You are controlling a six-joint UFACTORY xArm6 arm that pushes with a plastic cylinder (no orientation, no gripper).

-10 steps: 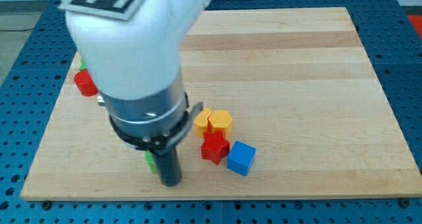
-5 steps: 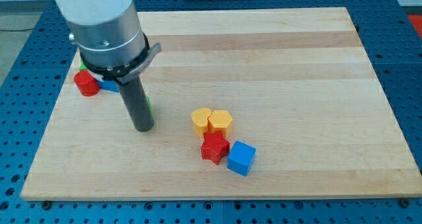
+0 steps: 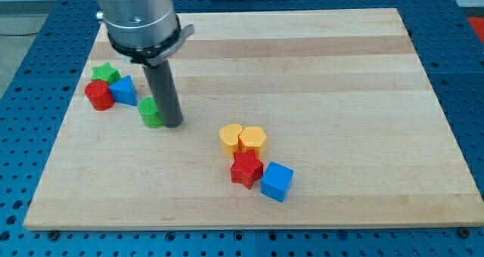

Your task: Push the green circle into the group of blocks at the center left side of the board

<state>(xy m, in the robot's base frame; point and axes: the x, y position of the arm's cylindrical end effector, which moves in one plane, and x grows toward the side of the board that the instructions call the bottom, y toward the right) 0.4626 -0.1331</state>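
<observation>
Found the green circle point(image 3: 150, 113) on the left half of the worktop point(image 3: 340, 75), roughly midway between the far and near edges and a little in from the left edge. Saw my tip point(image 3: 172, 125) planted on the wood just at the circle's right side, touching it or so close that no gap could be made out. Noted the tool as a plain dark rod point(image 3: 162, 91), upright, with nothing to open or close; gripped nothing, merely stood against the circle's flank. Traced the rod up into a broad grey and white arm housing point(image 3: 136, 15) that covered part of the far left corner.

Spotted the group toward the left edge, just beyond the circle: a red cylinder point(image 3: 97, 95) nearest that edge, a blue block point(image 3: 123, 90) touching its right side, and a green star point(image 3: 106, 74) tucked behind both, toward the far edge. Judged the green circle near the blue block but apart from it, with a sliver of bare wood between them.

Counted a second cluster nearer the middle of the near edge: a yellow heart-like block point(image 3: 231, 138) and a yellow hexagon point(image 3: 253, 140) pressed side by side, a red star point(image 3: 246, 168) just in front of them, and a blue cube point(image 3: 277, 181) against the star's right side, well apart from the tip and the circle.
</observation>
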